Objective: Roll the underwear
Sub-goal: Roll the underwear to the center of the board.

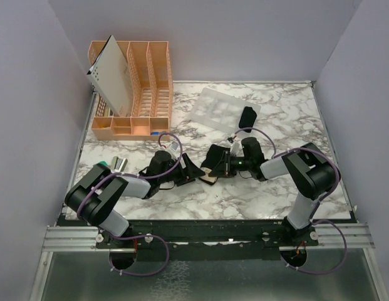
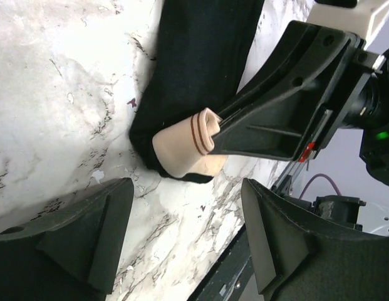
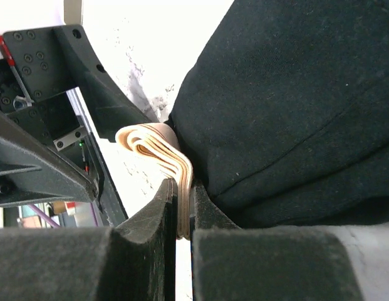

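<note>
Right wrist: R gripper (image 3: 180, 216) clamped on underwear (image 3: 288, 113) tan band (image 3: 158, 143); L gripper (image 2: 185, 235) apart, beside.

Right gripper (image 3: 181, 210) pinched tight on tan band of underwear (image 3: 294, 113). Left gripper (image 2: 188, 235) just left of underwear, jaws spread wide, not touching.

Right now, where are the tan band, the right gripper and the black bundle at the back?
tan band (image 2: 180, 152), left wrist view, its folded end.
right gripper (image 3: 182, 195), right wrist view, between its fingertips.
black bundle (image 1: 247, 117), top external view, its middle.
</note>
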{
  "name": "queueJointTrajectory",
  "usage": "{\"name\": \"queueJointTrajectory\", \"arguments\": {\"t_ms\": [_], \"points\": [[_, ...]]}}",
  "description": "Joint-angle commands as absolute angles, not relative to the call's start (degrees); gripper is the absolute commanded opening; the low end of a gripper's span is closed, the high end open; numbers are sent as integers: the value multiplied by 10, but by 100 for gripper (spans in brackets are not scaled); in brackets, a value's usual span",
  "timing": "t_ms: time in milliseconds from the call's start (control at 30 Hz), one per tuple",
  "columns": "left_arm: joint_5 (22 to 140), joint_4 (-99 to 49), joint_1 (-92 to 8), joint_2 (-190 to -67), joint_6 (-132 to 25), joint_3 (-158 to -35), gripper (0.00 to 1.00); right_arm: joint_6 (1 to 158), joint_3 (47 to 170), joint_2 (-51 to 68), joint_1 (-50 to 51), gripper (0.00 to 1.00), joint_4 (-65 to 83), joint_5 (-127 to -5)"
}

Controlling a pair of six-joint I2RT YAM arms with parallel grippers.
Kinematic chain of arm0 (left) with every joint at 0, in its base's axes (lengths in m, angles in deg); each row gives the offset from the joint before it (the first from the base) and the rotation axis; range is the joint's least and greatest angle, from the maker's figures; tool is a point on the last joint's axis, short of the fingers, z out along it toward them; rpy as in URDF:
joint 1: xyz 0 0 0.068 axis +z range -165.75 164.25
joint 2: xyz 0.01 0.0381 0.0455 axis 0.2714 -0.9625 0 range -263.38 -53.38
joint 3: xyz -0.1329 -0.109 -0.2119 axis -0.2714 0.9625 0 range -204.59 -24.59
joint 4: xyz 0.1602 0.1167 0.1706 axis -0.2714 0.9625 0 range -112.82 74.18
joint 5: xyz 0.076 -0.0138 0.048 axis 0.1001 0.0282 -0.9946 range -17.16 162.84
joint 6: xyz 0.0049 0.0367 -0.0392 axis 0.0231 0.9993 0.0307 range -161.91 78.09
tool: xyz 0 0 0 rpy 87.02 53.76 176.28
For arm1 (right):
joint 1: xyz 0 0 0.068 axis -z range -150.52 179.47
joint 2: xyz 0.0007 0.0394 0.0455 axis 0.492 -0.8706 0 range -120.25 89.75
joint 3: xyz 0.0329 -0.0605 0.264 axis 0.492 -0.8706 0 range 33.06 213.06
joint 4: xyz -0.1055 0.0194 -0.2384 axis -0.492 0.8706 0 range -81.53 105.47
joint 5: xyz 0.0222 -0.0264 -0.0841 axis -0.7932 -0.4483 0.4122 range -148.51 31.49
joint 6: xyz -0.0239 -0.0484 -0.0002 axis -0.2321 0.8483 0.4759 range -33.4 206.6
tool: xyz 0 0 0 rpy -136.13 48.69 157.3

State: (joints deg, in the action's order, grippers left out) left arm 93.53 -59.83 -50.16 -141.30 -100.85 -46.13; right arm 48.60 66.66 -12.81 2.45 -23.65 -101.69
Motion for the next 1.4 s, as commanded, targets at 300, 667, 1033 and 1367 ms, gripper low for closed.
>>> {"name": "queueJointTrajectory", "arguments": {"t_ms": [300, 667, 1033, 1367], "points": [[911, -516, -501, -1468, -925, -469, 70, 477, 674, -176, 41, 5, -204, -1012], [913, -516, -499, -1526, -898, -507, 58, 481, 670, -196, 42, 7, -209, -1008], [914, -517, -498, -1538, -907, -518, 21, 517, 676, -177, 42, 22, -202, -1031], [944, -490, -498, -1518, -925, -543, 0, 594, 661, -51, 42, 58, -190, -1035]]}}
